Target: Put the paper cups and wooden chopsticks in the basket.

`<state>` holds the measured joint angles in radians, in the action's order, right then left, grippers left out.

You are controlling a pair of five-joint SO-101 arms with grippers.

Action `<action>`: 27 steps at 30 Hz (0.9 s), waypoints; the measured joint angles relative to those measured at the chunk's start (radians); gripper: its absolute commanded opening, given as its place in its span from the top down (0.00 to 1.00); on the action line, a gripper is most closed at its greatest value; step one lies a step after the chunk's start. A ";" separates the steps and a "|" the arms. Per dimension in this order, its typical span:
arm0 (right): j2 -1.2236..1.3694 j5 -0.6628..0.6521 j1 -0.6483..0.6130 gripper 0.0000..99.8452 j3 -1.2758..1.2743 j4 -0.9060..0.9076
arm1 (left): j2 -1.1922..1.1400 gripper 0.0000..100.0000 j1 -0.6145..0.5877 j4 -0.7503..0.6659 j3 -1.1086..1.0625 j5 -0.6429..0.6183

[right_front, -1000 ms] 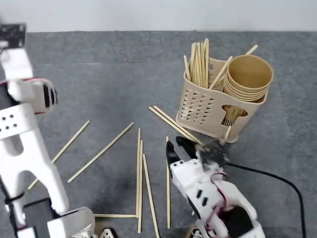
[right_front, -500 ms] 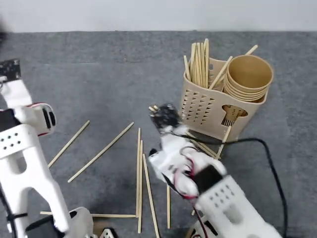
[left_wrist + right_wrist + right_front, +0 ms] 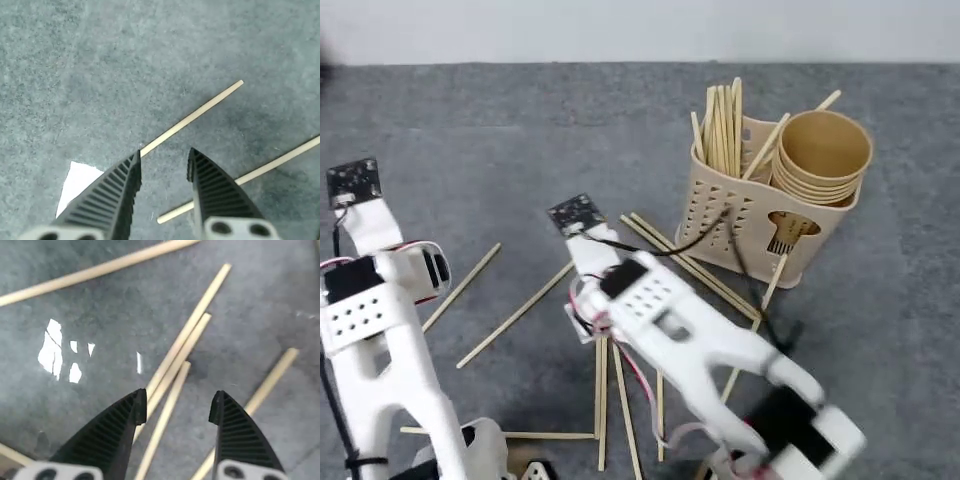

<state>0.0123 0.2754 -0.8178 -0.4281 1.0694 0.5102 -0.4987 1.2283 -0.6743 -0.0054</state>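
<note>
Wooden chopsticks (image 3: 515,316) lie scattered on the grey mat (image 3: 520,130). Over the last second we see the right arm (image 3: 660,320) swing away from the foot of the basket (image 3: 730,220) towards the middle of the mat, where it now stretches over the close vertical pair. The left arm (image 3: 370,320) has come lower in the high view. As far as we can tell, none of the sticks has shifted and the basket's contents are unchanged. The right claw (image 3: 180,392) hangs moderately open and empty above three chopsticks lying close together, with two more farther off. The left claw (image 3: 165,152) is likewise partly open and holds nothing; one chopstick passes under the gap between its tips and a second lies just beside. The basket stands upright at the far right of the mat. One compartment holds an upright bundle of chopsticks (image 3: 723,125), about six as far as we can separate them. The other holds a nested stack of paper cups (image 3: 820,150), four or five by the rims, with two more sticks poking up beside the stack. On the mat we count ten loose chopsticks, several partly hidden by the right arm: two diagonals at the left, four near the centre, one crosswise at the near edge, a diagonal pair touching the basket's foot, and one just below it.
</note>
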 measured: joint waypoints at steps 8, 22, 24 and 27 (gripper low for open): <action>0.301 0.061 -0.002 0.78 0.241 0.103 | 0.014 0.85 0.000 -0.003 -0.018 0.000; 0.404 0.028 0.009 0.98 0.305 0.118 | 0.014 0.85 0.000 -0.003 -0.018 0.000; 0.404 0.023 0.008 0.99 0.307 0.118 | 0.014 0.85 0.000 -0.003 -0.018 0.000; 0.404 -0.003 0.008 0.99 0.308 0.118 | 0.014 0.85 0.000 -0.003 -0.018 0.000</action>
<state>0.4158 0.2723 -0.8101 -0.1197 1.1876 0.5240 -0.4987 1.2252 -0.6928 -0.0054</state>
